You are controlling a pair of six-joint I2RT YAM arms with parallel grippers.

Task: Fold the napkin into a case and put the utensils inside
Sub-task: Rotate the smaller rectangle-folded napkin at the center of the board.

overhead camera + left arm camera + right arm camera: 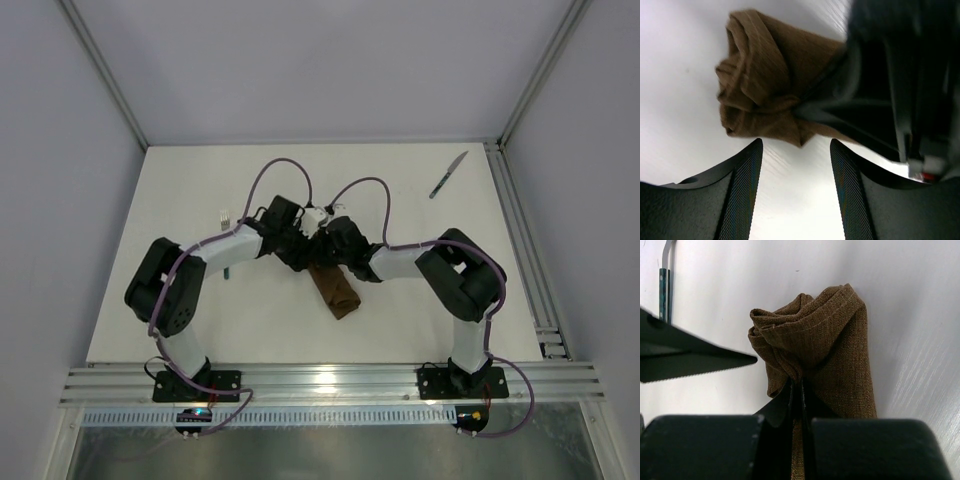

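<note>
The napkin is a narrow, bunched brown bundle lying mid-table, its far end under the two grippers. My right gripper is shut on a gathered fold at that end of the napkin. My left gripper is open just short of the same bunched end, with only bare table between its fingers. The knife lies at the far right. The fork lies at the left, its handle partly hidden under my left arm; its teal handle shows in the right wrist view.
A metal rail runs along the table's right edge and another along the near edge. Grey walls close in the back and sides. My two arms meet over the table's middle.
</note>
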